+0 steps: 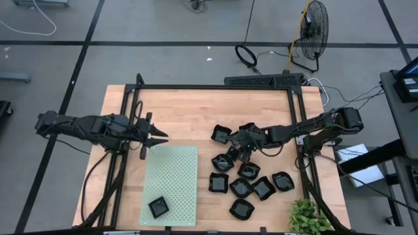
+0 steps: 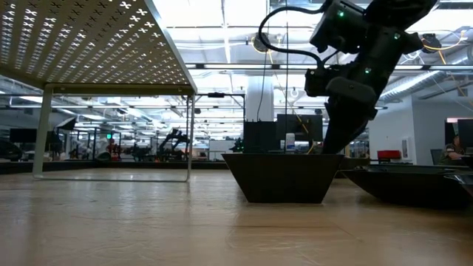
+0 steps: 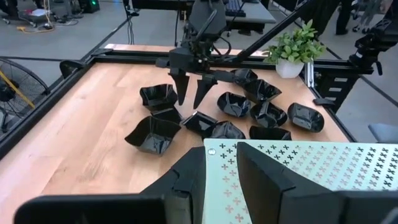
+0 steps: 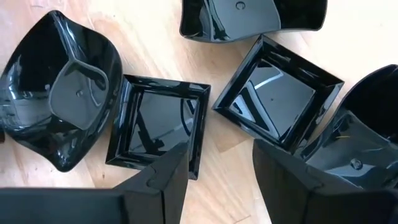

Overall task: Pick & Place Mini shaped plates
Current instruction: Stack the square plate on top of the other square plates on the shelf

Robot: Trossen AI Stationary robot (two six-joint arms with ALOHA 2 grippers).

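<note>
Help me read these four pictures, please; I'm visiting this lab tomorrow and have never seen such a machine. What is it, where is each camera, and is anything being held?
It is a robot with two dark arms at a wooden table; each ends in a gripper with two fingers. One picture looks straight down from above, one looks level across the tabletop, and two come from cameras on the wrists.

On the table stand a pale green perforated rack on legs, with one small black plate on it, and a cluster of glossy black mini plates beside it. A potted plant stands at a corner.

The left gripper hovers at the rack's edge, fingers apart and empty. The right gripper hangs over the cluster, fingers open above a square plate, gripping nothing yet.
</note>
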